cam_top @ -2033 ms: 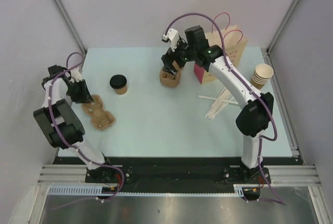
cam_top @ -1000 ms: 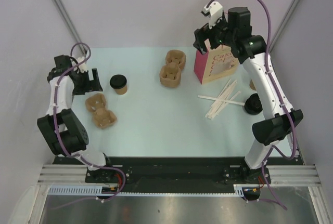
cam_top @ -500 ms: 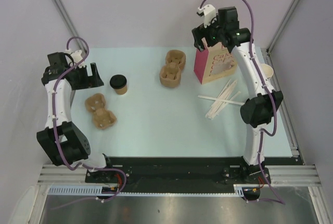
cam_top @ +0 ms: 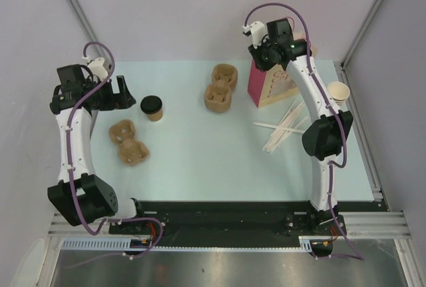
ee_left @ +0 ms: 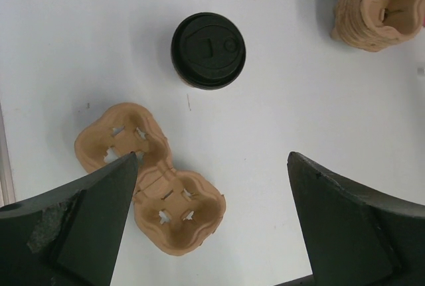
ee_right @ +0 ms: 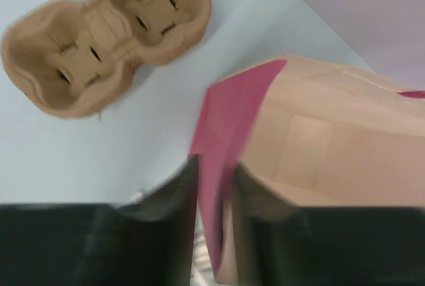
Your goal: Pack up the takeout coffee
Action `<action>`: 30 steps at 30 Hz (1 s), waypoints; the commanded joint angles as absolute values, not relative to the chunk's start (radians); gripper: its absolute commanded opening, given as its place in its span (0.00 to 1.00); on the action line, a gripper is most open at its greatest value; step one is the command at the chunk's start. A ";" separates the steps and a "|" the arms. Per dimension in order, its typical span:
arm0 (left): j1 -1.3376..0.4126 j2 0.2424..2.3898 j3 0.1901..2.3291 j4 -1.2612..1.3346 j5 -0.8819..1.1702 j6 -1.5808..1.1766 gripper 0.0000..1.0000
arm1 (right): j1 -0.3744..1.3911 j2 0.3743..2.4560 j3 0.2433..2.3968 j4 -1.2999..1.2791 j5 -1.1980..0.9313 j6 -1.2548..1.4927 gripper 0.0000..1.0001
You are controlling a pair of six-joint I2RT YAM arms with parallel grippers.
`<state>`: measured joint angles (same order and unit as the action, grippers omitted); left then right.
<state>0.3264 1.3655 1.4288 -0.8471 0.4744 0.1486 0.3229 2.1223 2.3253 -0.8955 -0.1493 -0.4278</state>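
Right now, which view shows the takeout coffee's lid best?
Left wrist: it looks straight down on the takeout coffee, so the black lid's moulded details show sharply. Top external shows it small, lid plus a bit of brown wall. Right wrist does not show it.

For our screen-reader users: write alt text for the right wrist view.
The right gripper pinches the pink side edge of a paper bag, close and blurred. A brown two-cup carrier lies on the pale table, upper left.

Both arms raised: left tool [ee_left: 211, 166] jaws wide apart; right tool [ee_right: 212, 173] jaws nearly together, arm stretched far.
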 commanded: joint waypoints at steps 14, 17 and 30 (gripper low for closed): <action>0.296 1.316 1.523 -0.787 0.569 0.110 1.00 | 0.590 1.619 2.128 -1.052 -0.324 -0.693 0.00; 0.296 1.304 1.516 -0.785 0.569 0.115 1.00 | 0.716 1.533 2.044 -1.066 -0.269 -0.727 0.00; 0.296 1.209 1.368 -0.773 0.571 0.133 1.00 | 1.066 1.408 1.675 -0.951 -0.028 -0.623 0.00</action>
<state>0.3031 1.2484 1.4078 -0.7925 0.5537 0.1139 1.0080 1.4509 1.7168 -1.0306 -0.1310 -0.6685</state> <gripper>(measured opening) 0.994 0.009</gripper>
